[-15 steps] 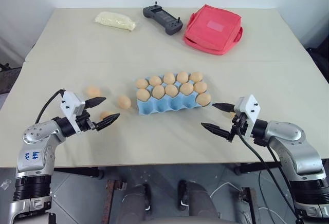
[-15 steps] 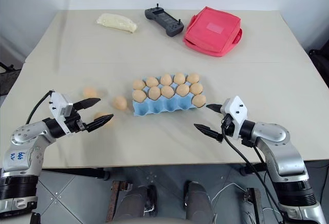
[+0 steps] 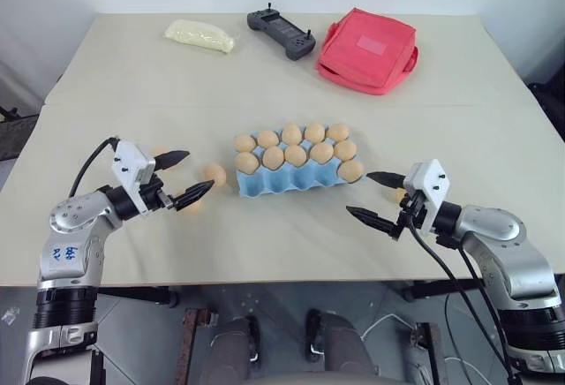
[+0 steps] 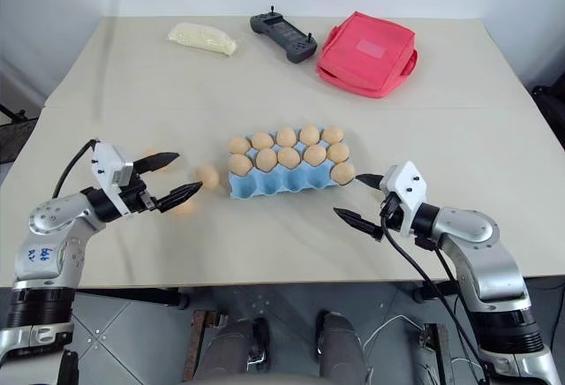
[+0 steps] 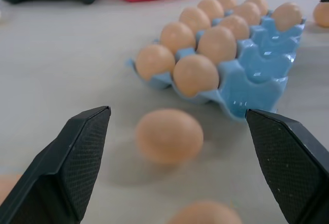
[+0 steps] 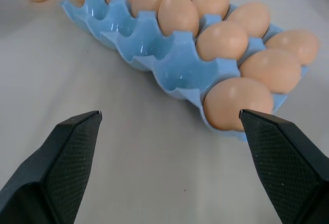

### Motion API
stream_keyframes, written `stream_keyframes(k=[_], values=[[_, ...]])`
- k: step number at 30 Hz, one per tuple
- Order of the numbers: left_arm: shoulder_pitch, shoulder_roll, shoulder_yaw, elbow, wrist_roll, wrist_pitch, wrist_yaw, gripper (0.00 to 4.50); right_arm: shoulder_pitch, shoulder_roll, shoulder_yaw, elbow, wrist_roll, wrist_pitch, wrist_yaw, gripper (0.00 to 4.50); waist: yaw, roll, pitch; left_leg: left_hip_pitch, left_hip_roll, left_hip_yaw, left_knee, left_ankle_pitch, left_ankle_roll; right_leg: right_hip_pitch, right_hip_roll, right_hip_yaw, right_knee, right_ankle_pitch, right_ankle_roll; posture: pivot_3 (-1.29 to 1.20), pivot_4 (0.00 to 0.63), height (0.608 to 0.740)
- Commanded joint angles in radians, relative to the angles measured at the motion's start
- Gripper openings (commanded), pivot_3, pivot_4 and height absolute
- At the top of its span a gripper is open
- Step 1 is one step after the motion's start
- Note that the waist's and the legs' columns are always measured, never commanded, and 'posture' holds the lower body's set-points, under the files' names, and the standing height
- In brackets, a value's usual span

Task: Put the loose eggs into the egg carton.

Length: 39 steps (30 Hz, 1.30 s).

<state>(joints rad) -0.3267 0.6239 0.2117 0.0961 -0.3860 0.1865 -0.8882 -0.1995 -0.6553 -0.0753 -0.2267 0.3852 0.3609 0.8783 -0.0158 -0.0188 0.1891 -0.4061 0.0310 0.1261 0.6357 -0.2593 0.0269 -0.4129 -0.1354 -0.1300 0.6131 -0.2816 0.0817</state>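
A light blue egg carton [image 3: 291, 176] sits in the middle of a big beige table [image 3: 265, 67]. It has no lid. Its two back rows hold brown eggs, and one more egg sits in the front row at the right end. The other front cups are bare.

Three loose eggs lie on the table to the left of the carton. One loose egg [image 3: 214, 174] is just beside the carton's left end, not touching it. A second egg [image 4: 184, 206] lies nearer the front edge of the table, partly behind a black finger. A third egg [image 3: 159, 153] is farther left, and I can see just a bit of it behind the robot's hand.

The left gripper [image 3: 183, 176] is right over the loose eggs. Its two black fingers are spread wide apart and hold nothing. From the left wrist camera, the egg nearest the carton [image 5: 169, 135] sits between the two fingers but farther out, and they do not touch it.

The right gripper [image 3: 374, 197] is near the right end of the carton. Its fingers are spread wide too, and it holds nothing. It points at the carton's right corner but does not touch it.

At the back of the table lie a pale yellow packet [image 3: 199, 35], a black controller [image 3: 281, 32] and a red square pouch [image 3: 366, 49]. They are well apart from the eggs.
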Motion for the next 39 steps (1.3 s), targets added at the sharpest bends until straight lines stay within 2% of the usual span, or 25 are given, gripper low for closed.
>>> stream_keyframes(k=[1,9,16,22,31,39], values=[[-0.037,0.0,-0.027,0.018,0.01,0.001,-0.006,4.48,0.048,-0.04,-0.085,-0.092,0.038,0.037,-0.018,4.5,0.008,0.0,0.0,0.0,0.0,0.0,0.0,0.001,0.002,0.0,0.0,0.0,0.0,0.0,0.0,0.0,0.15,0.74],[-0.084,0.008,-0.075,0.064,0.043,-0.008,-0.022,4.48,0.341,-0.107,-0.317,-0.284,0.11,0.156,-0.037,4.5,0.039,0.0,0.0,0.0,0.0,0.001,0.0,0.001,0.006,0.0,0.001,-0.002,-0.002,0.0,0.0,0.0,0.15,0.74],[-0.092,0.014,-0.084,0.063,0.021,0.009,-0.087,4.48,0.441,-0.094,-0.43,-0.302,0.116,0.191,-0.078,4.5,0.039,0.0,0.0,0.001,0.001,0.002,0.001,-0.001,0.002,0.001,0.001,0.0,-0.003,0.003,-0.002,0.0,0.15,0.74],[-0.066,0.013,-0.062,0.028,-0.004,0.011,-0.098,4.48,0.332,-0.085,-0.383,-0.225,0.114,0.208,-0.135,4.5,0.036,0.0,0.0,0.001,0.002,0.003,0.001,-0.001,0.002,0.0,0.002,0.003,-0.003,0.003,-0.002,0.0,0.15,0.74],[0.031,0.021,-0.023,-0.083,-0.051,0.054,-0.079,4.48,0.072,-0.065,-0.209,0.049,0.027,0.227,-0.21,4.5,0.036,0.0,0.0,0.0,0.002,0.004,0.002,0.001,0.006,0.0,0.002,0.005,-0.004,0.003,-0.002,0.0,0.15,0.74],[0.111,0.028,0.025,-0.161,-0.093,0.067,-0.074,4.48,-0.004,-0.066,-0.121,0.176,-0.044,0.209,-0.211,4.5,0.036,0.0,0.0,0.0,0.002,0.004,0.002,0.001,0.007,-0.001,0.002,0.006,-0.004,0.003,-0.002,0.0,0.15,0.74]])
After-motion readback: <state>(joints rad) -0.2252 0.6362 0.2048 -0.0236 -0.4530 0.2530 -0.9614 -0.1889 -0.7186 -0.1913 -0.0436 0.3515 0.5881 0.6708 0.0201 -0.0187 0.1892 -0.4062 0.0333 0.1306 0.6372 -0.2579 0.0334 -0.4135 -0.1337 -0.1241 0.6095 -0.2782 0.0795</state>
